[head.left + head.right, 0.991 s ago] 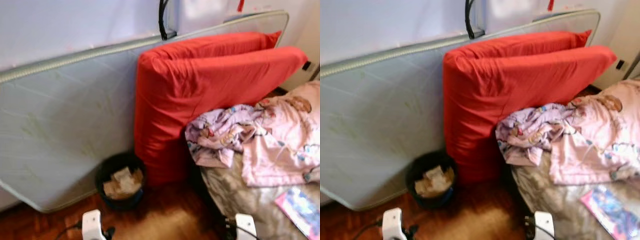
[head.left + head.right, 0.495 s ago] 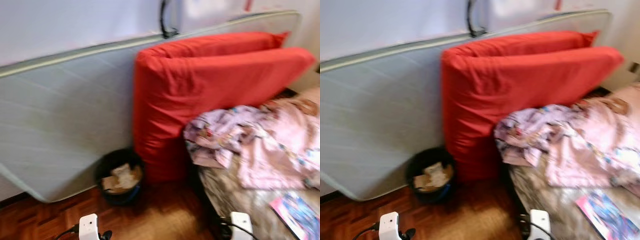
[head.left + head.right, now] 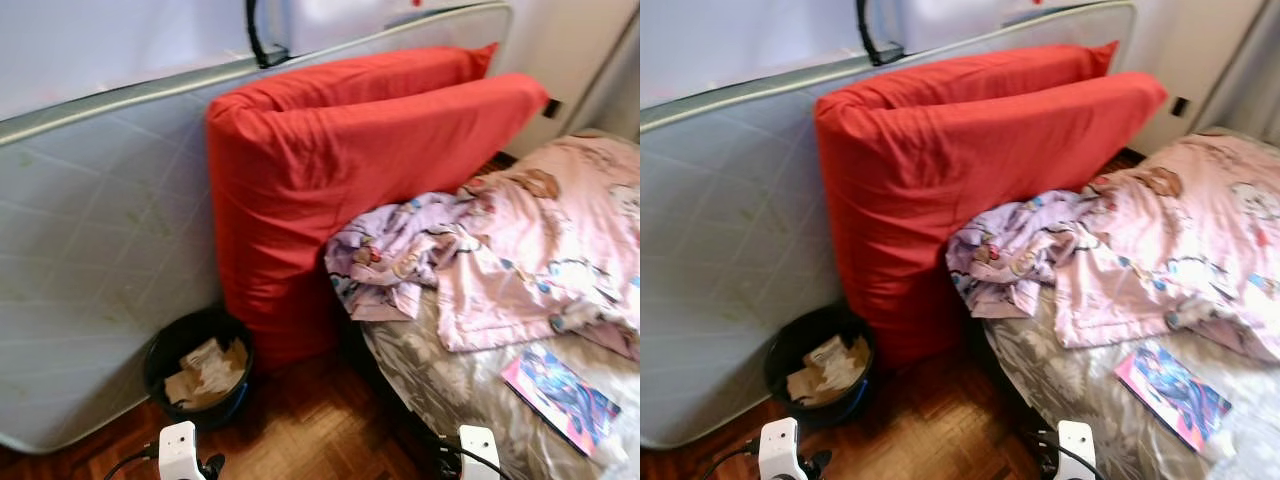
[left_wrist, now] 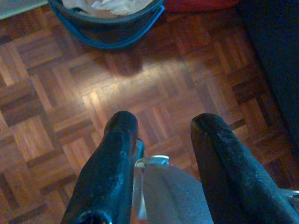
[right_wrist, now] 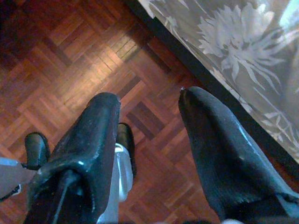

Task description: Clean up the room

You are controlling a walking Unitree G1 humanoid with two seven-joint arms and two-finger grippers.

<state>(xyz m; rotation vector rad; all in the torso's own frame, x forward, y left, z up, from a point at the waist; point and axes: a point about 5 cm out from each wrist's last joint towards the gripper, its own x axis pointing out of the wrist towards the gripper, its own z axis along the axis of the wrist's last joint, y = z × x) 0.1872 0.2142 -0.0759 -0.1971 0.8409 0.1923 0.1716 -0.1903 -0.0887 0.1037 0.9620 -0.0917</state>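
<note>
Left gripper (image 4: 161, 128) and right gripper (image 5: 149, 112) hang released, holding nothing, above the parquet floor (image 4: 56, 116) beside the bed (image 3: 450, 370). On the bed, the crumpled pink blanket (image 3: 520, 250) looks soft, light and floppy; pinching a bunched fold near its edge should work best.

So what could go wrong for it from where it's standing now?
The black waste bin sits on the parquet close ahead of the left gripper; a step forward could tip its paper out. The bed edge runs close beside the right gripper, so that arm might catch on it. The booklet lies near the bed's edge and might slide off if nudged.
</note>
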